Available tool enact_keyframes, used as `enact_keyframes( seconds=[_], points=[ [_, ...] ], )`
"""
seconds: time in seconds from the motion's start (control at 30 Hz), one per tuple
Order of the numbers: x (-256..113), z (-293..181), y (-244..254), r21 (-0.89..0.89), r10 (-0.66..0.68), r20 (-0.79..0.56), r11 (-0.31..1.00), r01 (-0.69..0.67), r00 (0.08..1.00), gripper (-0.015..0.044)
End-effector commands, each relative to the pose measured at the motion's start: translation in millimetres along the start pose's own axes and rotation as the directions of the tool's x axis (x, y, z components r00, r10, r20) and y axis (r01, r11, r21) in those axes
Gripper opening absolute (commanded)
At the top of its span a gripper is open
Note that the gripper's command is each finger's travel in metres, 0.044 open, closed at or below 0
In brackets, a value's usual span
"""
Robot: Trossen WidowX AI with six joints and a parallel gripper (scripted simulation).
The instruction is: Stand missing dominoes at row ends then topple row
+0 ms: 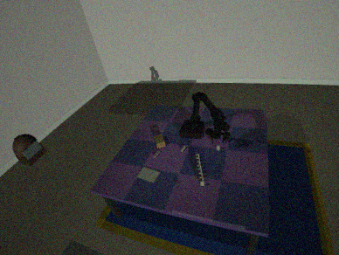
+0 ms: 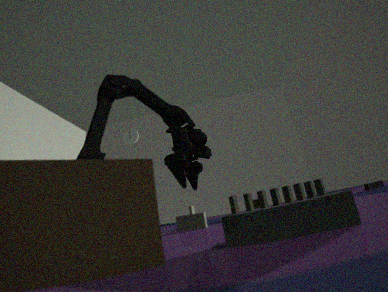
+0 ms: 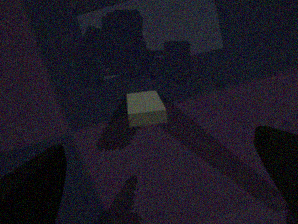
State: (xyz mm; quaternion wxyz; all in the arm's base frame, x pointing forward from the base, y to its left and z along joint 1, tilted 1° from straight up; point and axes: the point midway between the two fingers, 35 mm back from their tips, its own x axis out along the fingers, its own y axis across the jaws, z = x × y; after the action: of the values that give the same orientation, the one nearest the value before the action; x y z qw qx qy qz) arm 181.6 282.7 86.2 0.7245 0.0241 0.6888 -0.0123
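Observation:
A row of several pale dominoes stands upright on the checkered table. One pale domino stands upright by itself, off to the arm's side of the row; the wrist view looks down on its top. Two more pale pieces lie flat, one domino between the row and the arm base, the other domino farther left. My gripper is open and empty, above the lone standing domino and clear of it. In the top view the fingertips are too dark to make out.
A brown and yellow block lies left of the arm base. A flat pale square lies left of the row. In the exterior view a large brown box face fills the lower left, and a long dark block hides the row's feet.

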Motion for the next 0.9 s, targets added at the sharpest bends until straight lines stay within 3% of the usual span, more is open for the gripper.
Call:
enact_keyframes(
  seconds=[0.0, 0.13, 0.37, 0.87],
  points=[
    [-3.7, -5.6, 2.1, -0.026, 0.019, -0.041, 0.999, -0.02, 0.999, 0.044],
    [2.4, -5.5, 2.8, -0.026, 0.019, -0.041, 0.999, -0.02, 0.999, 0.044],
    [60.1, -8.2, 3.3, -0.026, 0.019, -0.041, 0.999, -0.02, 0.999, 0.044],
    [76.4, -9.2, 3.0, -0.026, 0.019, -0.041, 0.999, -0.02, 0.999, 0.044]
  ],
)
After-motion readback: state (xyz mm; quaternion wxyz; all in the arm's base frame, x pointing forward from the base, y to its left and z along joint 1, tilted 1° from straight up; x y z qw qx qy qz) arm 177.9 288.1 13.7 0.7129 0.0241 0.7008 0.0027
